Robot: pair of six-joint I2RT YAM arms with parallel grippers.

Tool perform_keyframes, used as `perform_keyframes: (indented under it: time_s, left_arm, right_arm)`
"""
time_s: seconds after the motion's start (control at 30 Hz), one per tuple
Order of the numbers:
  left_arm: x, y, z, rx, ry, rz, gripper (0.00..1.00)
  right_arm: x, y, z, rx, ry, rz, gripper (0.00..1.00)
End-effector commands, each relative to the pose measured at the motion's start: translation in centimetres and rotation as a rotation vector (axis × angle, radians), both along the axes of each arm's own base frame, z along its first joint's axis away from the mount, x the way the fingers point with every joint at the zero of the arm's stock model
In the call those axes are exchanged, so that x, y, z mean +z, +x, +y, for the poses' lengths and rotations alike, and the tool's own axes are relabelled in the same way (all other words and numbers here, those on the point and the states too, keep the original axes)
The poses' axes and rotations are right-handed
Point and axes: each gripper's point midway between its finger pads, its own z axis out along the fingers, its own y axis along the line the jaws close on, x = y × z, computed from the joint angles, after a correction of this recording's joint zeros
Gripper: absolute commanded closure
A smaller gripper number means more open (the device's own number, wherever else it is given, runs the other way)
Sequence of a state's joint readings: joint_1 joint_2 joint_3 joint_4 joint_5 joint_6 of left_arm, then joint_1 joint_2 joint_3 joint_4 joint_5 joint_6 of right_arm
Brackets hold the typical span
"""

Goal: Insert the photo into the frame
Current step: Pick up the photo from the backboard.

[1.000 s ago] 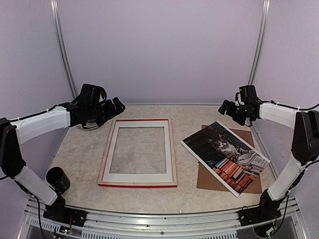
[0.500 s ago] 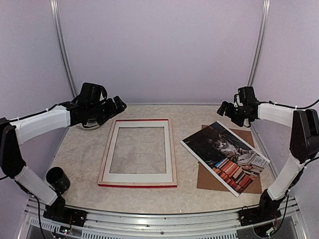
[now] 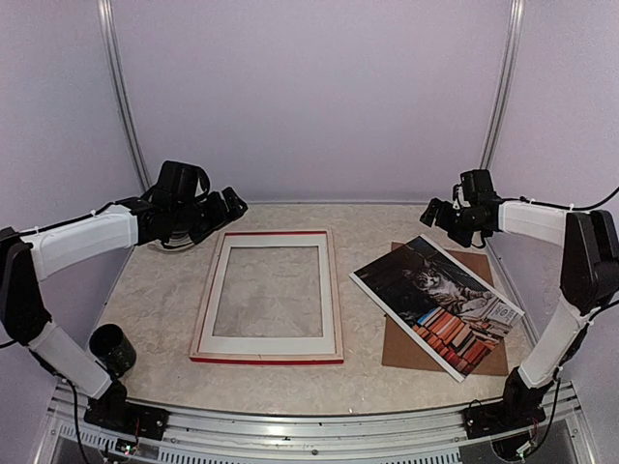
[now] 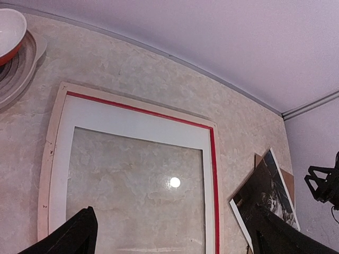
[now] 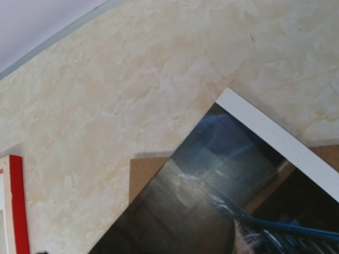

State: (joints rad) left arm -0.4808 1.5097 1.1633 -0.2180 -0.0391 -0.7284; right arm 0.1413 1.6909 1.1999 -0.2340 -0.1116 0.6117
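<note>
While the frame [image 3: 271, 345] and the photo [image 3: 437, 302] lie just where they lay a second ago, your arms have crept a little: in the top view the left gripper [image 3: 233, 204] has edged slightly rightward and the right gripper [image 3: 436, 210] slightly leftward, each by very little. Your left gripper is spread wide and grasps nothing; its wrist view shows both fingers [image 4: 74, 238] far apart at the lower corners. Your right gripper also stands released and empty, though its fingers do not show in its own wrist view. The frame lies flat at centre-left of the top view, pale side up with a red edge showing, and your left gripper hovers just beyond its upper left corner. The photo lies picture-side up at right of centre, turned diagonally, resting partly on a brown backing board [image 3: 406, 350]. Your right gripper hangs just above and beyond the photo's uppermost corner, apart from it.
</note>
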Motion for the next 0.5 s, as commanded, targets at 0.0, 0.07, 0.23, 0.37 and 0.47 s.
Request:
perform_keyframes:
  time_s: [0.0,0.07,0.23,0.37,0.47]
  left_arm:
    - [0.2,0.4,-0.9,-0.021,-0.005,-0.013,0.01]
    - [0.2,0.3,-1.2,-0.03,-0.009,-0.016,0.01]
    - [-0.3,0.3,-2.6,-0.069,-0.015,-0.015,0.01]
    - [-1.1,0.0,-3.7,-0.1,0.001,-0.012,0.01]
    - [-1.6,0.0,-4.0,-0.108,0.005,-0.016,0.01]
  right_arm:
    - [0.9,0.7,-0.6,-0.019,-0.011,-0.028,0.01]
    - [0.7,0.4,-0.7,-0.019,-0.014,-0.022,0.01]
    - [-0.2,-0.6,-1.7,-0.039,-0.02,0.006,0.01]
    - [-0.7,-1.7,-3.5,-0.08,-0.037,0.023,0.01]
    - [-1.8,-2.6,-4.9,-0.111,-0.056,0.064,0.01]
